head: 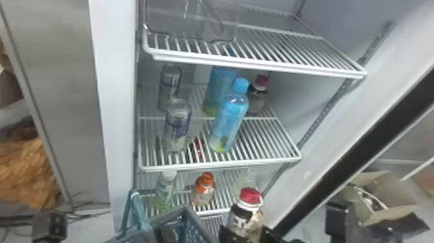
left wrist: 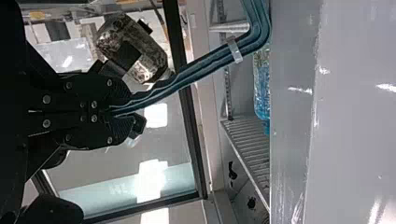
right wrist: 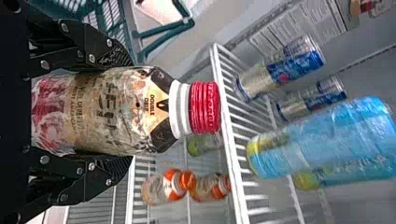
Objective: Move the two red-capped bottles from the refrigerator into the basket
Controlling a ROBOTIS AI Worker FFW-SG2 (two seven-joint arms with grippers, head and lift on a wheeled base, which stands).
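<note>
At the head view's bottom edge my right gripper (head: 246, 237) is shut on an upright red-capped bottle (head: 245, 216), just right of the basket (head: 193, 218). The right wrist view has that bottle (right wrist: 107, 112) between the fingers of my right gripper (right wrist: 125, 112), cap pointing away from the palm. A second red-capped bottle (head: 258, 95) stands at the back right of the refrigerator's middle shelf, partly behind a blue bottle. In the left wrist view my left gripper (left wrist: 116, 112) is shut on the basket's blue handle (left wrist: 187, 74).
Blue bottles (head: 229, 119) and silver-blue cans (head: 177, 122) stand on the middle shelf (head: 268, 139). An orange-capped bottle (head: 204, 189) and a white-capped one (head: 166, 187) are below. The refrigerator's side walls flank the shelves; an open cardboard box (head: 381, 197) lies at right.
</note>
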